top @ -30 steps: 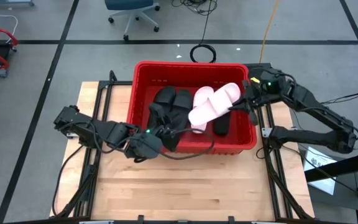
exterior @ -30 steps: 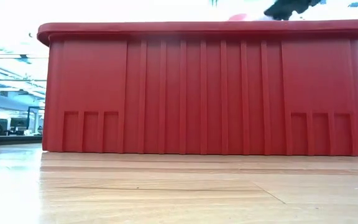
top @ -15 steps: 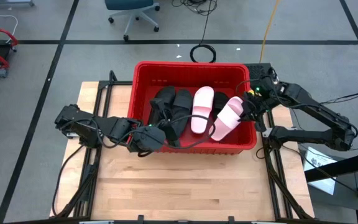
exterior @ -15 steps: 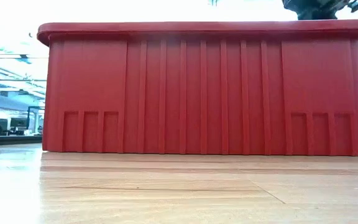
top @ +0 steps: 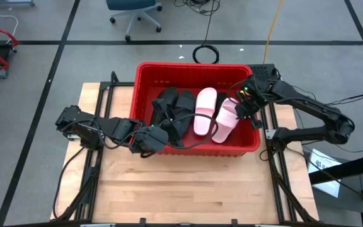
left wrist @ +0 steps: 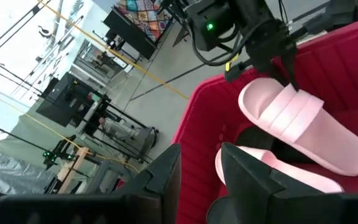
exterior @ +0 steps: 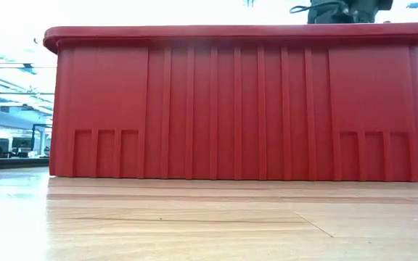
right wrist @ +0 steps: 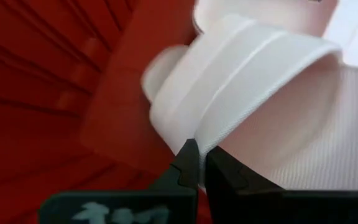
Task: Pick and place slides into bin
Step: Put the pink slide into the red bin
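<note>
From above, I have the right gripper (top: 243, 104) down inside the bin (top: 145, 70), at its right-hand end, clamped on the strap of a pale pink slide (top: 225, 119). That slide lies tilted against its mate (top: 204, 110), which sits flat beside the black slides (top: 171, 110) filling the left half. My left gripper (top: 158, 137) sits at the bin's near-left wall (I can't make out from up here whether it holds anything). No slide shows on the table (top: 188, 189), so I judge this the placing step of the last pink one.

At table height the bin's wall (exterior: 238, 109) hides everything; only a dark bit of arm pokes above the rim.

The left wrist camera shows that arm's own fingers (left wrist: 163, 171) standing apart with nothing between them, and beyond them the right gripper (left wrist: 277, 59) over the pink slide (left wrist: 303, 121).

The right wrist camera settles it: the fingertips (right wrist: 188, 163) are pinched shut on the edge of the pink strap (right wrist: 260, 93).

Next I'd say: let go, check the slide settles, lift clear of the rim.
</note>
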